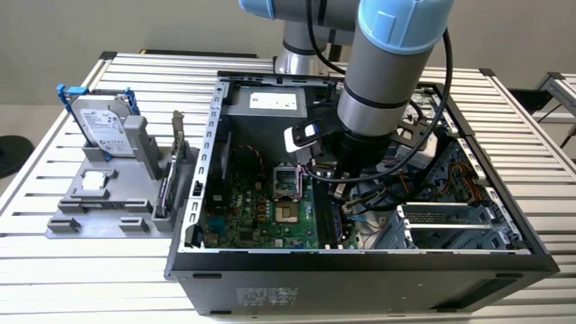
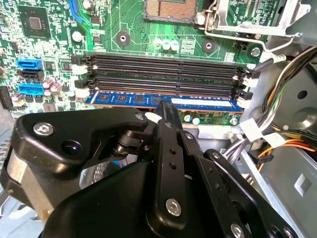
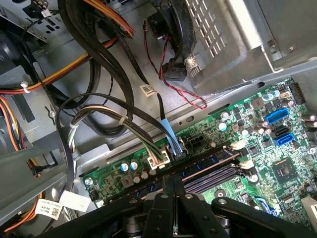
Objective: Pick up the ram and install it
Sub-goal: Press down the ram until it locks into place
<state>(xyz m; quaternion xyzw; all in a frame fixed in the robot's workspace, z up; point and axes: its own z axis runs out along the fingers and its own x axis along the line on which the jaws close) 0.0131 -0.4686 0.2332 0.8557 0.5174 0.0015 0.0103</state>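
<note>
My matte black gripper [image 2: 159, 111] is down inside the open steel computer case [image 1: 360, 266], over the glossy green motherboard [image 2: 129, 22]. The ram [image 2: 163, 103], a long thin blue stick with black chips and a pale sticker, sits in the nearest of the black ribbed slots [image 2: 163, 67]. My jaws are pinched together, fingertip touching the ram's top edge.

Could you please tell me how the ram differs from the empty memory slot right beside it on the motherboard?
In the second wrist view, the ram is a blue board with black chips and a pale sticker, while the empty slot is a plain black channel. The ram stands up out of its own slot, whereas the empty slot holds nothing. The gripper is at the ram's edge, away from the empty slot. Both run parallel and look similar in length.
</note>
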